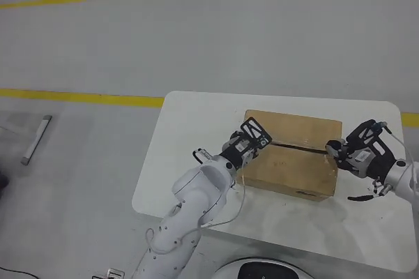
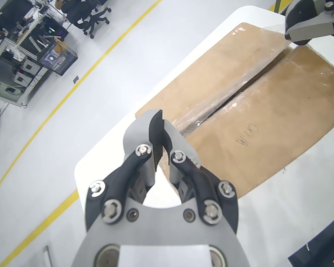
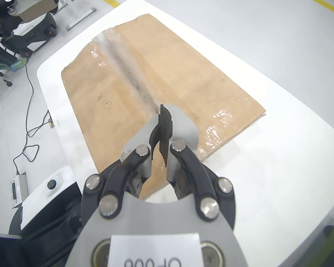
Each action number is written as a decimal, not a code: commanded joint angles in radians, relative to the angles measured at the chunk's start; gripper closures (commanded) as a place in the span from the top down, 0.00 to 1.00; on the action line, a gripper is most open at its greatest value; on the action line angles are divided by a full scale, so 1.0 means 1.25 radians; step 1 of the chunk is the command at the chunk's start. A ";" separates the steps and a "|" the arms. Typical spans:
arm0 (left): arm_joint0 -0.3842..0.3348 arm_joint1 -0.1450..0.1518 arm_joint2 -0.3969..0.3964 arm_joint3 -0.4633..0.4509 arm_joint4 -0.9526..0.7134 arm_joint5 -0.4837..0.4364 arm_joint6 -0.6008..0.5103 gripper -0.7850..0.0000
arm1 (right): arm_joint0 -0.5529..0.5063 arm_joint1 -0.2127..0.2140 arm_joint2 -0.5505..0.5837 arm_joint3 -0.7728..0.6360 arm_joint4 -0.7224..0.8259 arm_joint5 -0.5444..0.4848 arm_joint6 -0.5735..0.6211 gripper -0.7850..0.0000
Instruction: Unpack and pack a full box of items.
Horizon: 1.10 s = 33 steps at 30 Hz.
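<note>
On the white bench, two end effectors flank one brown cardboard box. The left end effector is at one end of the box's taped top seam and the right end effector at the other. Both are closed, with nothing visible between the pads. One short pen scrawl on the nearer flap is illegible. Beyond the bench run two yellow floor lines.

Matt brown cardboard box sealed with glossy clear tape, on a smooth white table.
</note>
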<state>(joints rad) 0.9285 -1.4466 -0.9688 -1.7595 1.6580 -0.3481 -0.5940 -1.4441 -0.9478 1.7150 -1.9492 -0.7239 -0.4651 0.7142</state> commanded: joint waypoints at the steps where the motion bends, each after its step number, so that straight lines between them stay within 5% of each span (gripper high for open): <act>1: -0.019 -0.004 0.013 0.028 0.002 0.008 0.006 0.00 | -0.001 0.001 0.003 0.001 -0.007 -0.005 0.004 0.00; 33: -0.119 -0.049 0.090 0.244 -0.001 0.037 0.007 0.00 | -0.026 0.018 0.019 -0.028 -0.059 -0.045 0.011 0.00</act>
<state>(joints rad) 0.7798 -1.5062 -0.8565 -1.4610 1.6601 -0.3016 -0.5849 -1.4743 -0.9260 1.7379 -1.9822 -0.7979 -0.5217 0.7286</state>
